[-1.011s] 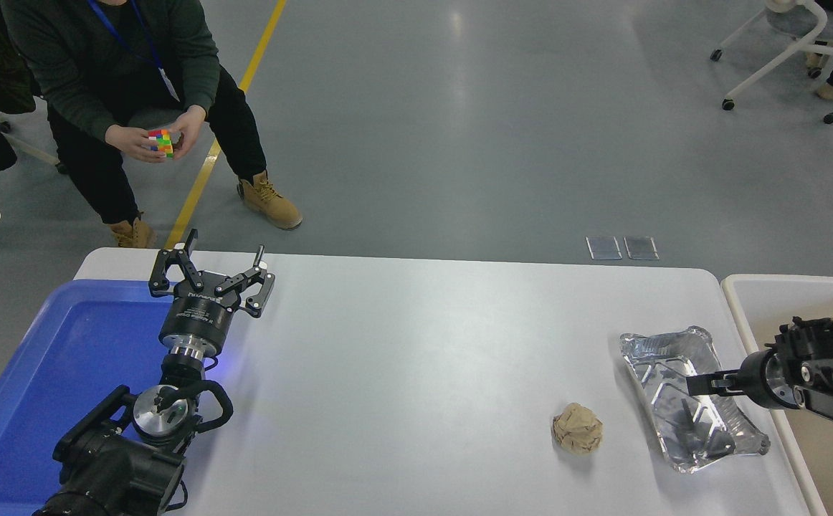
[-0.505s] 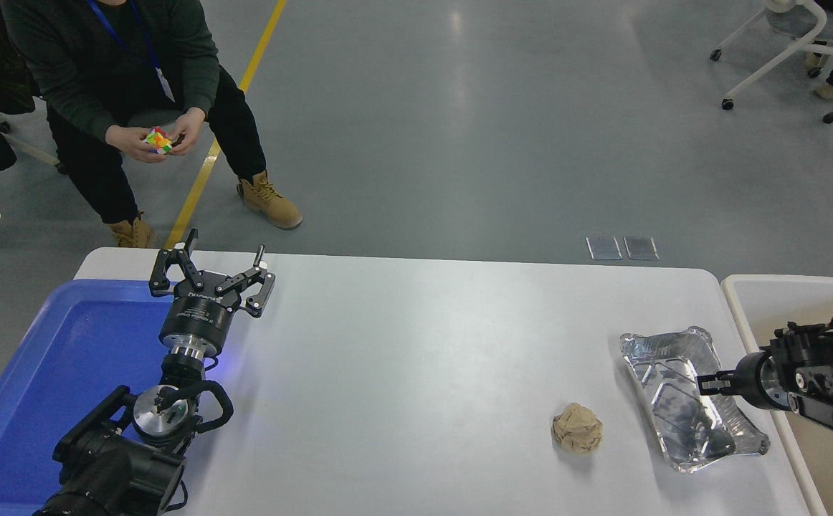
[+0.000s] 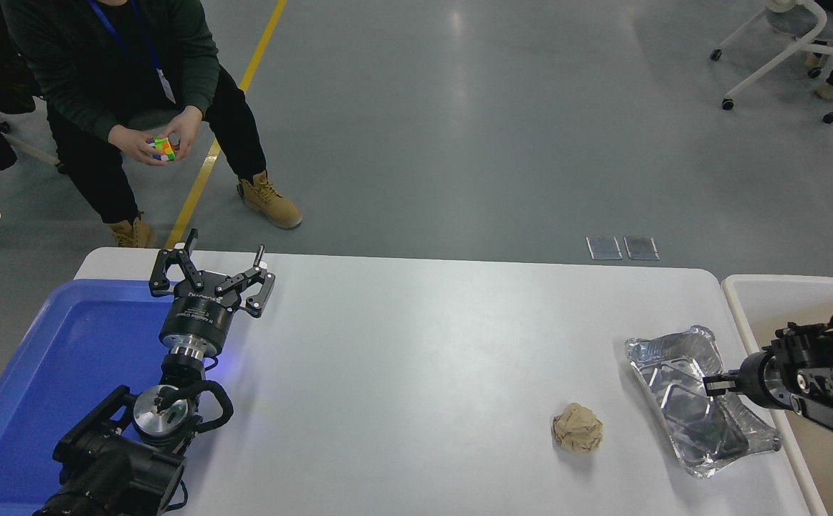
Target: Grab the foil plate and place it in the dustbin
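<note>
At frame right, the right end effector, its fingers hard to make out, overlaps the foil plate; grip unclear.

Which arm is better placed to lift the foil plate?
Right. The right gripper sits at the foil plate's near-dustbin edge; the left gripper is parked open by the blue tray.

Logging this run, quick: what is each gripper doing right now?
Left gripper: open, empty, parked above the blue tray's edge.
Right gripper: at the foil plate's right rim; closed, grip unclear.
</note>
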